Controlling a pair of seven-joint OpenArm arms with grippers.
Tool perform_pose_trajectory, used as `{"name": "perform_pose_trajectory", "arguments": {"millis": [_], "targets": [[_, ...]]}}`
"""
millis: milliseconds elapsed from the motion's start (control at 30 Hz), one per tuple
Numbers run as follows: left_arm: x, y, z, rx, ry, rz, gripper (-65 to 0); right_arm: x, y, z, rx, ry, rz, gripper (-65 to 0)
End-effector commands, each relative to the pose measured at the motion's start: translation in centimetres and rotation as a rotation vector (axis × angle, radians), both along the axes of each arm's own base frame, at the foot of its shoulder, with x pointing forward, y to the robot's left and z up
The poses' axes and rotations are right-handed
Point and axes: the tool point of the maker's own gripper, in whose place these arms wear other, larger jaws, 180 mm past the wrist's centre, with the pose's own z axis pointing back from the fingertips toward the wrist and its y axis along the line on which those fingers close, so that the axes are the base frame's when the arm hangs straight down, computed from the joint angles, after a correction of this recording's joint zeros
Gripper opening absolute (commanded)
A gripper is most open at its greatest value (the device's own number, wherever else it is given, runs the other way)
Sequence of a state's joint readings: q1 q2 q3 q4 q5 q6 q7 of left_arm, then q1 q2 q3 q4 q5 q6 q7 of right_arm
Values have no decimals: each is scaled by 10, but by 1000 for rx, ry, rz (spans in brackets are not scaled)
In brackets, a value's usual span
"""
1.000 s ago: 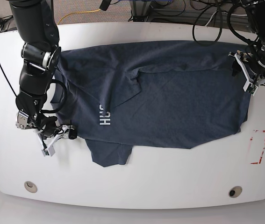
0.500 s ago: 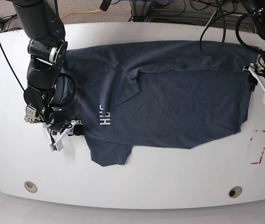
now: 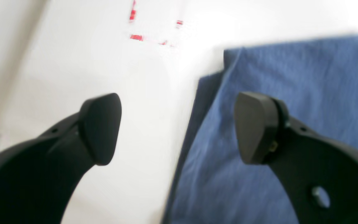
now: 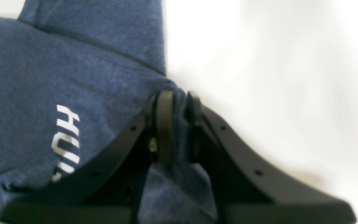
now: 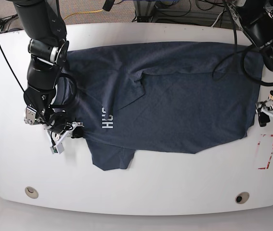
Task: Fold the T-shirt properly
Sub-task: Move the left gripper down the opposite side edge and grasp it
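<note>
White table (image 5: 175, 183) carries the T-shirt (image 5: 175, 101), spread flat across its middle. Right gripper (image 4: 176, 124) pinches a fold of shirt edge near the white lettering (image 4: 65, 141). Left gripper (image 3: 177, 127) gapes, holding nothing, straddling the opposite edge.

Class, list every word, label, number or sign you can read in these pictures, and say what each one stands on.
"HO": the clear start of the white lettering on the T-shirt, seen from the right wrist; the later letters are cut off by the right gripper.
In the base view the same lettering is partly folded under and too small to read.
Red markings on the table: no readable text.
</note>
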State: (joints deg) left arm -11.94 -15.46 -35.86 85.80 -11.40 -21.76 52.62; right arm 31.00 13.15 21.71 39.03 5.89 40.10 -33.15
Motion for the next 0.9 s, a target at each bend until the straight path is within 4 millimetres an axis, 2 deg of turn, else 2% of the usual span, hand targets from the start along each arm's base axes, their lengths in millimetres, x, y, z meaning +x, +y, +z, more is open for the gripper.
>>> {"name": "perform_pose_trajectory", "arguments": {"millis": [0,100,233,300,400,600,867], "targets": [[16,6,3,-38,-31,16,-117,10,-10,16,-48,-35,5,-575],[25,6,-8,-89,-25,23,-117,3,-12,13,-68,-20,13,-575],[37,4,-24,-144,-47,33,-117,6,-8,24,-92,-46,28,-575],[39,-4,-46,-174,-14,19,-117,4,-5,25,-109,-42,40,-575],[49,-17,-58,-192,-5,-12,-118,2,-6,27,-120,-53,40,-574],[53,-29,-80,-230,10,-23,-118,1,-7,30,-136,-55,45,-574],[73,-39,-93,-320,-14,6,-119,-7,-9,23,-142,-37,46,-574]]}}
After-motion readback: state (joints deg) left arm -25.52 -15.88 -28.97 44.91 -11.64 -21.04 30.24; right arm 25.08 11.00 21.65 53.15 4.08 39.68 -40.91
